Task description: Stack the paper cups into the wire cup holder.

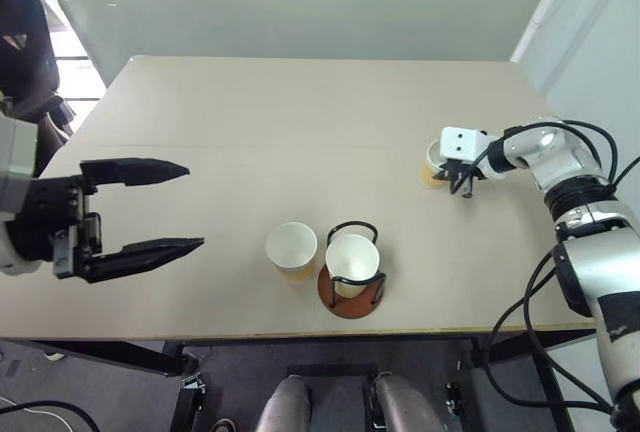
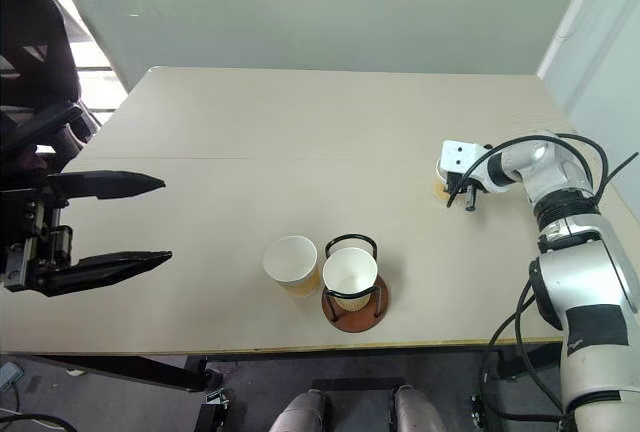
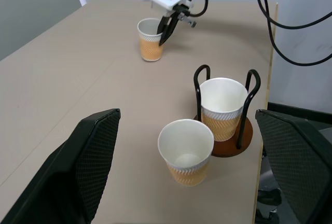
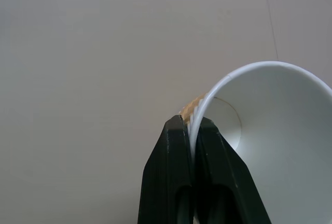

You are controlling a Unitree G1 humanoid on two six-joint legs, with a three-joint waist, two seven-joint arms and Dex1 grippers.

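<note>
At right of the head view, the right gripper [image 1: 466, 184] has its fingers clamped on the far cup's [image 3: 150, 40] rim. Low centre, the holder [image 1: 352, 290] has one cup [image 1: 352, 258]; another [image 1: 291, 250] stands beside. Left fingers [image 1: 150, 170] are apart. Next: lift, carry, nest it.

Pale beige table [image 1: 250, 122] seen from above. Near its 6 o'clock edge stands the wire cup holder [image 1: 351, 295], a reddish-brown disc base with black wire loops, one paper cup [image 1: 352, 261] seated upright inside it. A second paper cup [image 1: 291, 251] stands upright on the table just beside the holder, at its 9 o'clock. A third paper cup [image 3: 150, 40] stands well apart toward the table's 3 o'clock edge, at about 1 o'clock from the holder. All three open upward.
</note>
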